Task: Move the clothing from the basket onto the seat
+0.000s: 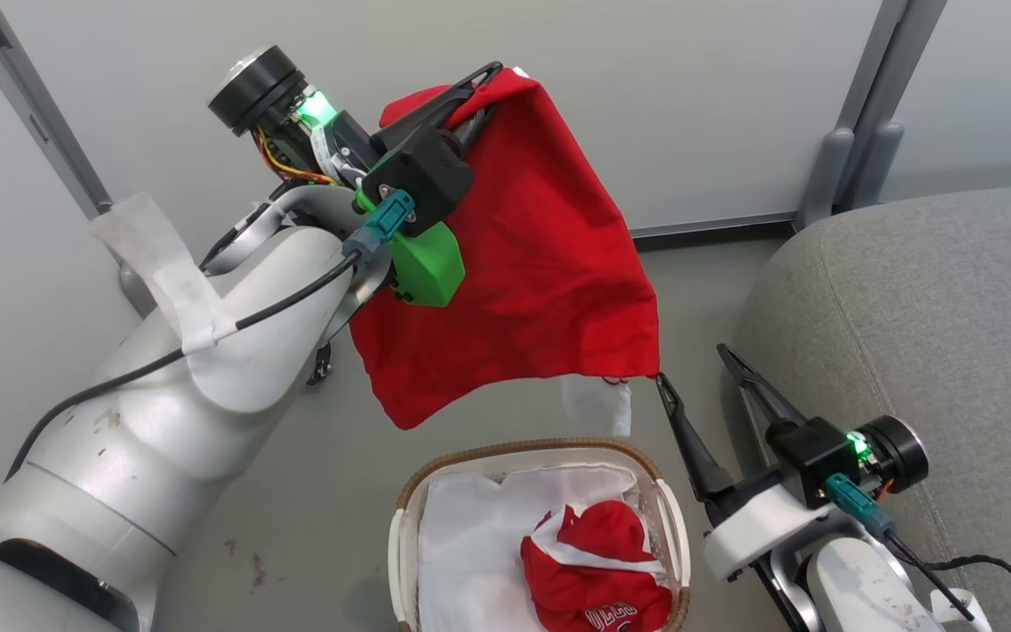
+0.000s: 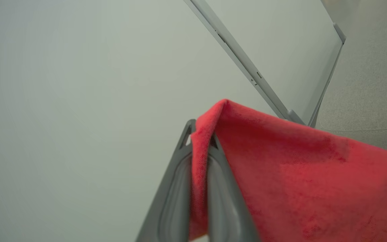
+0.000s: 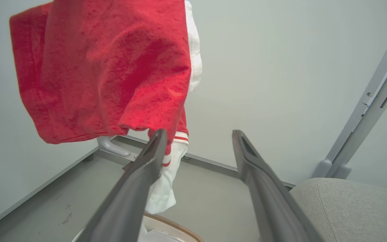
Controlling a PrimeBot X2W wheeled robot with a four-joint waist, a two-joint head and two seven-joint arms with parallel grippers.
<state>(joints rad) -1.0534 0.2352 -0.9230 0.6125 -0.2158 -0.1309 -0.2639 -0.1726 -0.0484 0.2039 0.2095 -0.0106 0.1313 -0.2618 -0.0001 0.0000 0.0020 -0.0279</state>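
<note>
1. Clamped jaws on the left gripper pinch a top fold of a red garment, the cloth squeezed between both fingers high against the pale wall. Spread wide and holding nothing, the right gripper sits low at the right, tips pointing up.
2. Grey and woven, the seat takes up the right side, just beside the right gripper.
3. Hanging open from the left grip, the red garment is in the air above the basket and left of the seat. White trim dangles below its lower edge. One right fingertip lies at the garment's lower corner; whether they touch I cannot tell.
4. On the grey floor stands the basket, between the two arms, with a white liner inside.
5. Bunched in the basket's right half, a second red garment with white bands and lettering rests on the liner.
</note>
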